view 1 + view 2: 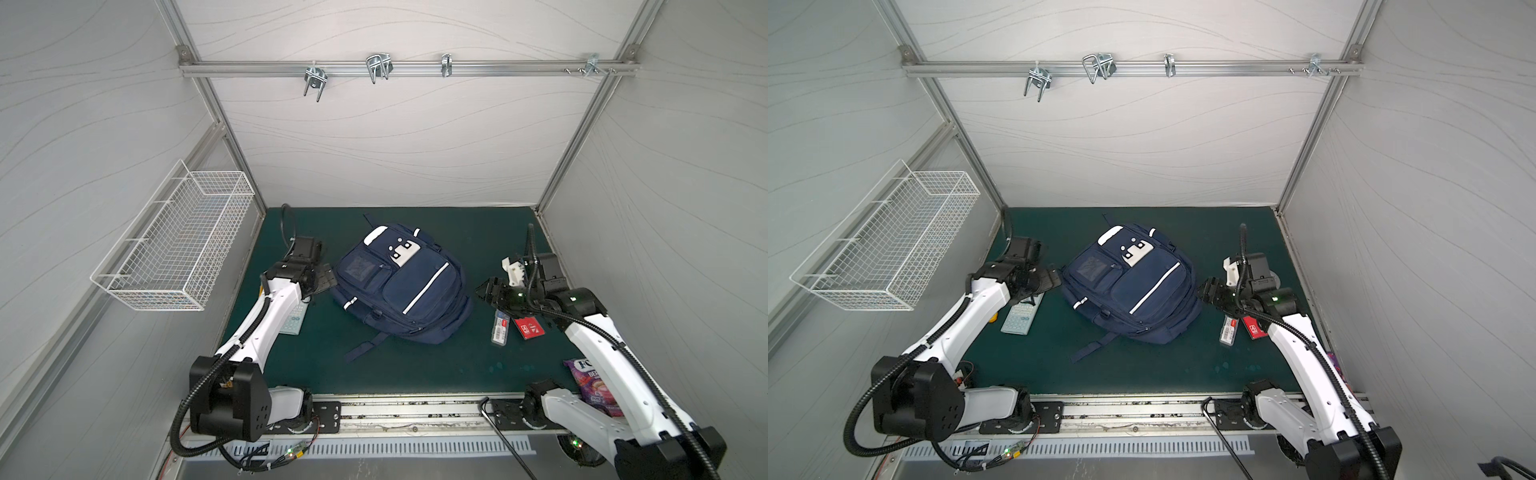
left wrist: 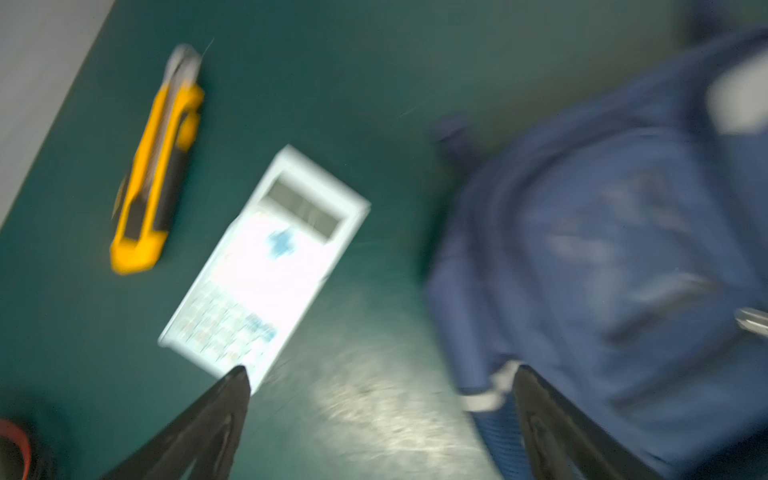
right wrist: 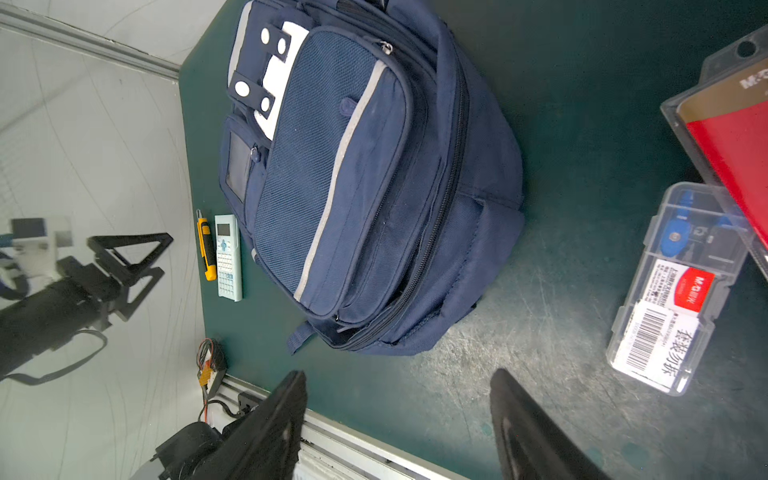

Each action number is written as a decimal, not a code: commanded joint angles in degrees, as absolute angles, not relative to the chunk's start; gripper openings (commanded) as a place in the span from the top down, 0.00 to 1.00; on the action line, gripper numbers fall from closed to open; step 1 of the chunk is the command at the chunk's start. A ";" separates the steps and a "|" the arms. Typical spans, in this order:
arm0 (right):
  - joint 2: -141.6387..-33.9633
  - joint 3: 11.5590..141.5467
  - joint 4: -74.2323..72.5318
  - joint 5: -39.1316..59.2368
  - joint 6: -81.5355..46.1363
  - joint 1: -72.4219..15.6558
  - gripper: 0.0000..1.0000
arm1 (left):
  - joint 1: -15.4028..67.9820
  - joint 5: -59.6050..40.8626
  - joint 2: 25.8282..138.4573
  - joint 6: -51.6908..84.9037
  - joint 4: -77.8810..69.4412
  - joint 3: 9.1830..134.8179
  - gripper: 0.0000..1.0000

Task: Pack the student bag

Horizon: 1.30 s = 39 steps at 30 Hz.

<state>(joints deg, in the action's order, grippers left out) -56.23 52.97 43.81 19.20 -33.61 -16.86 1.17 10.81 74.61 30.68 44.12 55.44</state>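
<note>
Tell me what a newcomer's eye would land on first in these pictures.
The navy student bag lying flat in the middle of the green mat draws the eye first. Two open grippers flank it: the left gripper by a pale calculator and a yellow utility knife, the right gripper near a clear plastic case and a red packet. A white wire basket hangs on the left wall.

Student bag (image 1: 401,286) centre of mat (image 1: 415,370); calculator (image 1: 293,323), utility knife (image 3: 206,245) left of it; plastic case (image 1: 500,328), carded pack (image 1: 529,328) right.
</note>
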 commanded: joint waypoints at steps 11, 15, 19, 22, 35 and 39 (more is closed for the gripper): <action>-56.67 50.94 39.67 23.13 -33.83 -18.35 0.23 | -13.61 8.56 91.85 28.11 41.96 58.18 0.01; -55.72 50.54 39.70 22.85 -34.53 -18.24 0.22 | -13.68 10.97 96.46 24.95 41.27 60.64 0.01; -55.79 51.08 40.03 23.11 -35.39 -18.21 0.21 | -14.40 11.88 100.74 23.67 42.27 63.90 0.01; -55.90 51.89 40.51 23.38 -36.10 -18.22 0.20 | -14.68 11.92 101.53 23.13 41.39 64.38 0.01; -53.08 53.01 41.86 22.06 -36.66 -17.98 0.16 | -16.01 -2.95 105.89 23.20 45.48 65.73 0.01; -53.19 52.43 40.68 22.75 -36.63 -17.80 0.16 | -15.70 -5.43 102.21 24.21 46.38 63.37 0.01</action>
<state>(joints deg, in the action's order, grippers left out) -53.80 51.90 40.73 22.57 -36.21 -17.98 -16.23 -2.13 103.09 23.64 42.54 65.76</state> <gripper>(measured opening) 0.844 0.989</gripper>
